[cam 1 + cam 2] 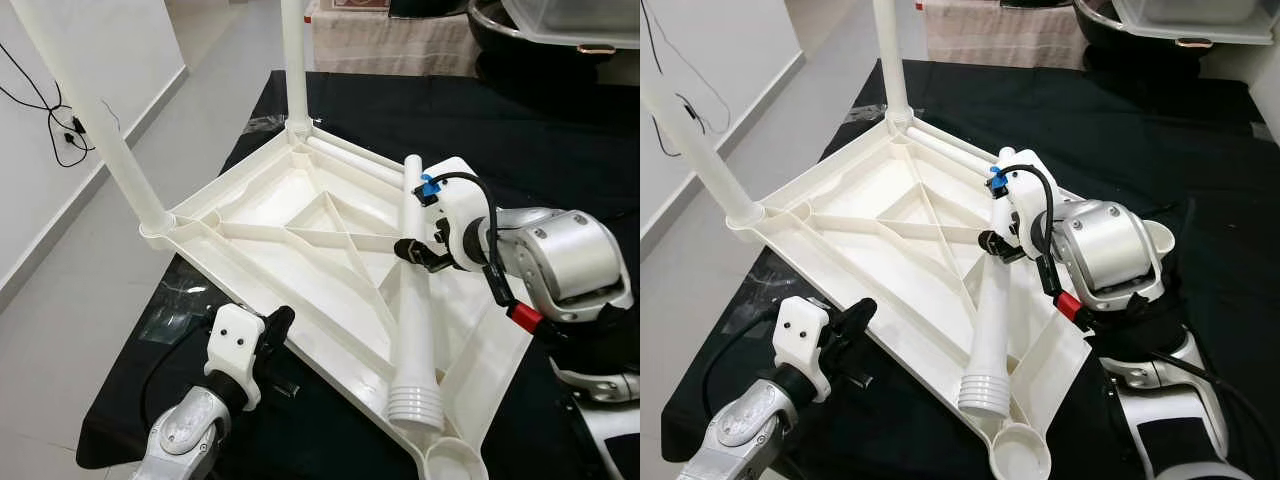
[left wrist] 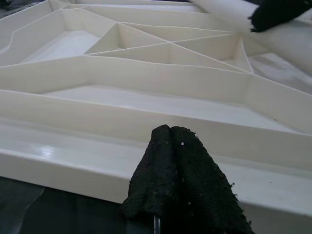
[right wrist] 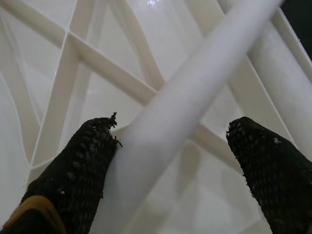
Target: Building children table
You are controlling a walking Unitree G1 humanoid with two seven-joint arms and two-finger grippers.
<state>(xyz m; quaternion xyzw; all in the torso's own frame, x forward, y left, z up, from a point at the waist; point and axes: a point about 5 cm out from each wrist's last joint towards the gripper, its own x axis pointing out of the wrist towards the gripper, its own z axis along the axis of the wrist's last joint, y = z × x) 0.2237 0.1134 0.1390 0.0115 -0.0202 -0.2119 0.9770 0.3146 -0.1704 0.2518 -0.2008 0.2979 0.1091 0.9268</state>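
Straddling the loose table leg [image 3: 180,112] with my right gripper [image 1: 425,252], jaws spread, it lies between them across the upturned tabletop [image 1: 300,215]; hollow plastic, light, stiff, slick, best gripped mid-shaft. My left gripper [image 2: 183,180], jaws closed, presses the near rim

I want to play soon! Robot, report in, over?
Right gripper open around loose leg. Left gripper shut at tabletop edge. Two legs fitted.
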